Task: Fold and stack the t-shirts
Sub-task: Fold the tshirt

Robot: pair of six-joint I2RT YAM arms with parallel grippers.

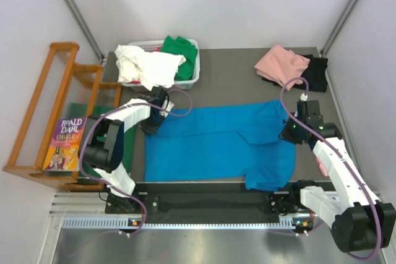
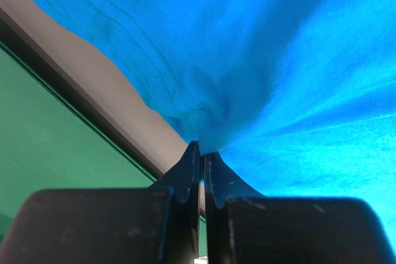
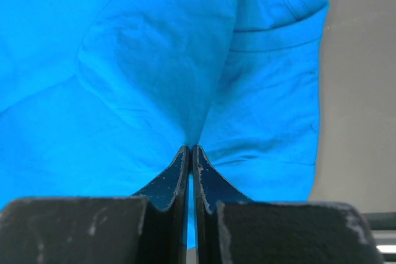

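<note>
The table [image 1: 229, 69] is the biggest thing here. The blue t-shirt [image 1: 210, 143] lies spread across the middle of it, between the two arms.

What could go wrong? Each arm holds only a tiny bit of cloth. If the arms pull apart too hard, or one lifts faster than the other, I think a pinch could slip out. Then the shirt would flop down crooked. The left side of the shirt is also close to the table's edge, next to the green board [image 1: 129, 146]. A drag that way could pull it off the side.

The shirt is bright blue and soft. It lies mostly flat, with long wrinkles running up to each pinch. One sleeve pokes out toward the near edge on the right. Neat rows of stitching run along its hem.

At the back, a basket [image 1: 197, 69] holds a white t-shirt [image 1: 145, 66] and a green t-shirt [image 1: 181, 51] in a heap. A pink t-shirt [image 1: 281, 63] lies partly on a black t-shirt [image 1: 317, 72] in the far right corner, well apart from the blue one.

Smallest of all are the hands. The left gripper [image 2: 199, 146] is squeezed tight on the shirt's left corner, by the hem. The right gripper [image 3: 189, 148] is squeezed tight on a little fold at the shirt's right side, near a sleeve.
</note>
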